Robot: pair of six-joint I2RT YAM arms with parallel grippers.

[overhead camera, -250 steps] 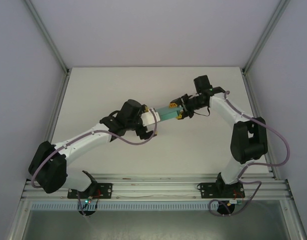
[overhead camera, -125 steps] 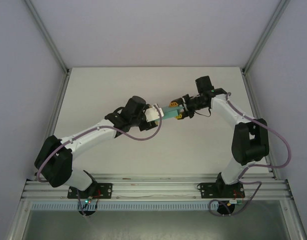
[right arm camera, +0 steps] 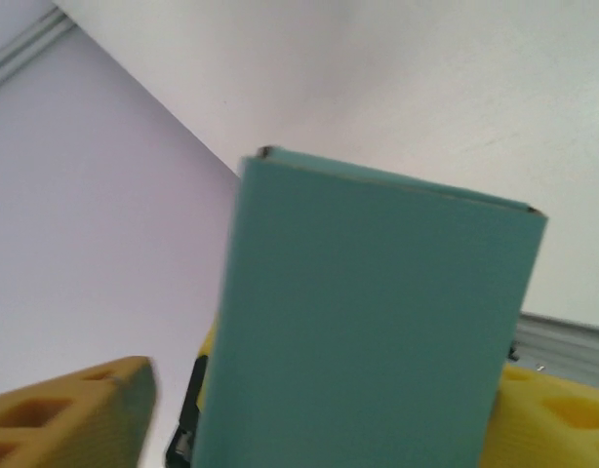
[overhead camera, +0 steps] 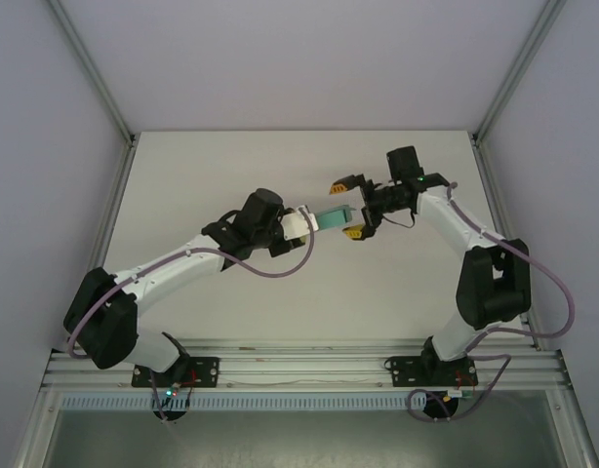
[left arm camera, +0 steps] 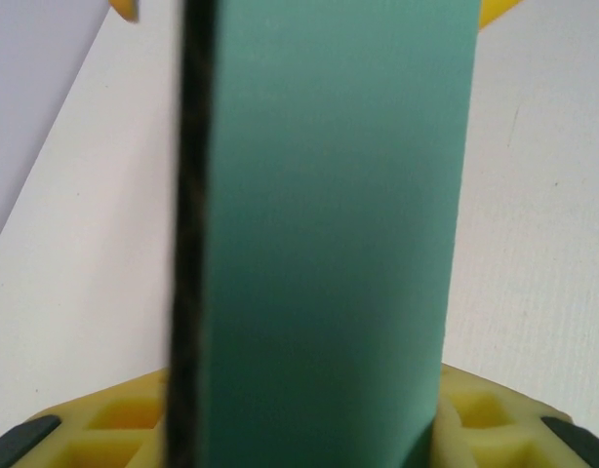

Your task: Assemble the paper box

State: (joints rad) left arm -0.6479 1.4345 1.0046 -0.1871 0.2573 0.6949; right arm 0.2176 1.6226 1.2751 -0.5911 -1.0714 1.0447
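White table [overhead camera: 182, 175] inside pale lilac walls, with an aluminium rail along the near edge where both arm bases are bolted. From there the left arm reaches toward 1 o'clock and the right arm toward 11 o'clock, meeting over mid-table. The left gripper [overhead camera: 309, 219] is clamped on one end of the paper box [overhead camera: 332, 216], an opened-out teal oblong with depth lying toward 3 o'clock. Whether anything is inside it cannot be told. The right gripper [overhead camera: 346, 208] stands wide, its yellow fingertips [overhead camera: 339, 183] at 12 and 6 o'clock of the box's free end, apart from the card.
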